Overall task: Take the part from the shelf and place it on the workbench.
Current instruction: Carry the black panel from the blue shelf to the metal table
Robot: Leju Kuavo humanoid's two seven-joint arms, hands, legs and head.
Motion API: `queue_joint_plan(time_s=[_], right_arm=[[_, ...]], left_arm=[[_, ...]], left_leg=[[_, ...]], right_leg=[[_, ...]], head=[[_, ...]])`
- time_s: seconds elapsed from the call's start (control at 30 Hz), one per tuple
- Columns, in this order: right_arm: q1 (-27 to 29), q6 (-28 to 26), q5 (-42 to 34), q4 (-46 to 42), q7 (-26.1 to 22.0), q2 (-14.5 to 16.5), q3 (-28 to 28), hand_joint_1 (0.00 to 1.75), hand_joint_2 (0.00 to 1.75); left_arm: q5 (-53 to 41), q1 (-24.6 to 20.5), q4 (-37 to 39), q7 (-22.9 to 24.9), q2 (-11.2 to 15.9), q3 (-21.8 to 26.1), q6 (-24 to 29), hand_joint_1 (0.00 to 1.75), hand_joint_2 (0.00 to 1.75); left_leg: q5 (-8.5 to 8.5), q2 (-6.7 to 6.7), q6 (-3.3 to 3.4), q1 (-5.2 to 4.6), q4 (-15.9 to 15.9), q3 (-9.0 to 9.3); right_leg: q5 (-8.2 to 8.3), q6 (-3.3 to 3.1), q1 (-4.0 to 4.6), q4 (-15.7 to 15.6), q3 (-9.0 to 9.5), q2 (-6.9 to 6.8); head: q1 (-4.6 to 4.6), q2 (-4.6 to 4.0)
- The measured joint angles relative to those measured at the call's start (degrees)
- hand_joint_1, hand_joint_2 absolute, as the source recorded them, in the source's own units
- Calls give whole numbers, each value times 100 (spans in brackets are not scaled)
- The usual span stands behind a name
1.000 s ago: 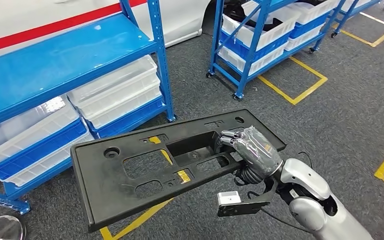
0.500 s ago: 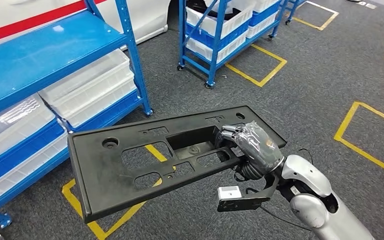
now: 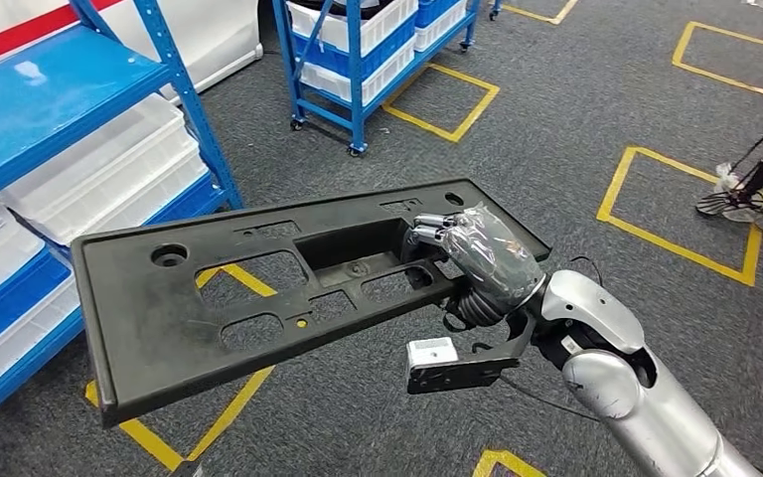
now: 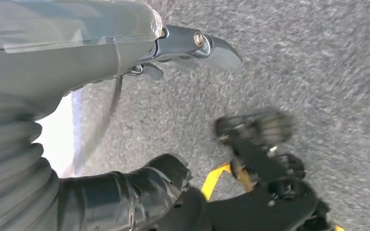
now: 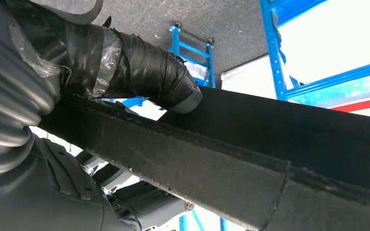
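Already the pick-up is done: my right hand (image 3: 472, 253) has its fingers curled through a cut-out near one end of the black part (image 3: 258, 298), carrying it roughly level in the air above the grey floor (image 3: 596, 119), clear of the blue shelf (image 3: 79, 99) beside me. My left hand (image 4: 101, 48) hangs over the floor holding nothing that I can see, though I cannot tell how its fingers lie. No workbench is in sight, so I judge the carry and set-down remain.

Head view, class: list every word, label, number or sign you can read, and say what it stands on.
None can be read.
Black part, held by the right robot hand: moulded marks near its far edge, too small to read.
Floor: yellow tape squares, no writing.
Bins on the blue shelf: no labels visible.
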Motion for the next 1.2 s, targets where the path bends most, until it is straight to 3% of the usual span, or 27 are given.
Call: queue_joint_plan(time_s=[0.03,0.1,0.17,0.23,0.27,0.33,0.37,0.43,0.5,0.53,0.57,0.67,0.73,0.8,0.87,0.93,1.0,1.03,1.1,1.17,1.2], right_arm=[[-1,4,-2,9,-8,6,4,175,175],[-14,7,-2,32,-13,8,7,175,175],[-48,7,-2,46,-15,8,7,175,175],[-74,8,-3,53,-19,9,7,175,175],[-77,8,-4,58,-21,9,7,175,175],[-89,8,-4,70,-24,7,7,175,175],[-100,7,-4,75,-26,6,7,175,175],[-110,8,-4,86,-29,7,7,175,175],[-100,9,-4,108,-28,8,9,175,175],[-97,9,-4,120,-27,8,10,175,175],[-100,9,-4,127,-26,8,12,175,175],[-136,7,-4,126,-15,11,12,175,175],[-159,6,-4,122,-2,17,10,175,175],[-165,6,-4,121,19,21,9,175,175],[-188,7,-3,123,39,25,7,175,175],[-213,7,1,125,51,48,9,175,175],[-210,8,5,126,59,72,15,175,175],[-208,8,10,127,65,76,19,175,175],[-209,7,27,131,81,78,22,175,175],[-216,4,50,131,91,80,22,175,175],[-219,3,63,128,94,81,22,175,175]], left_arm=[[19,5,-53,-24,4,13,-6,0,175],[39,-1,-147,-48,13,37,-13,0,175],[48,2,-204,-54,16,57,-15,0,175],[48,8,-235,-60,15,76,-18,0,175],[48,11,-249,-63,13,82,-19,0,175],[48,10,-278,-65,13,93,-19,0,175],[48,11,-290,-66,14,103,-19,0,175],[48,25,-304,-67,16,122,-19,0,175],[48,40,-307,-68,17,129,-21,0,175],[49,42,-307,-72,18,131,-23,0,175],[50,39,-310,-76,19,133,-25,0,175],[61,34,-337,-85,7,155,-23,0,175],[65,35,-353,-83,-4,173,-6,0,175],[56,35,-383,-73,-10,182,42,0,175],[14,39,-437,-55,-18,188,111,0,175],[-53,59,-481,-31,-21,193,181,0,175],[-117,96,-526,10,-21,203,246,0,175],[-152,114,-558,34,-21,209,272,0,175],[-246,132,-636,78,-21,220,336,0,175],[-353,135,-702,99,-28,226,397,0,175],[-397,135,-733,104,-33,230,424,0,175]], left_leg=[[87,-7,-5,2,12,72],[324,-114,-14,29,-587,510],[349,-365,-18,57,-1247,934],[290,-454,8,51,-1416,1028],[309,-387,43,56,-1420,1008],[362,-244,138,61,-1448,982],[392,-168,189,60,-1463,961],[429,-23,252,21,-1467,912],[446,126,270,-15,-1464,875],[451,196,273,-28,-1463,867],[452,262,273,-41,-1463,867],[453,429,251,-70,-1464,878],[462,538,210,-80,-1471,871],[454,595,159,-76,-1486,881],[302,366,115,-61,-1306,811],[-35,69,86,-45,-685,531],[-256,-3,54,-36,-31,219],[-215,-7,34,-28,55,168],[145,-52,-6,11,-417,375],[373,-296,-34,63,-1046,669],[392,-394,-26,73,-1203,740]], right_leg=[[34,15,-2,43,-78,62],[80,59,-24,156,-228,179],[111,118,-31,278,-367,289],[165,194,-19,331,-455,402],[197,231,-18,331,-477,453],[131,288,-13,432,-555,322],[-8,312,-13,627,-646,187],[-426,351,-25,1336,-935,-50],[-661,365,-45,1923,-1139,-94],[-625,356,-48,1925,-1089,-105],[-498,334,-44,1700,-925,-126],[-114,189,70,547,-240,-400],[-96,115,150,272,-129,-490],[-42,55,141,185,-127,-391],[39,-13,95,56,-79,-294],[84,-50,70,6,-70,-186],[89,-56,63,45,-106,-51],[84,-50,55,80,-127,24],[55,-8,23,184,-175,171],[5,67,2,335,-262,302],[-7,106,-2,397,-315,361]], head=[[-1,1],[-1,1],[-1,1],[3,1],[6,1],[19,0],[28,0],[45,0],[45,1],[46,1],[46,1],[46,1],[47,1],[46,1],[45,0],[43,0],[40,1],[40,1],[40,0],[43,0],[47,0]])
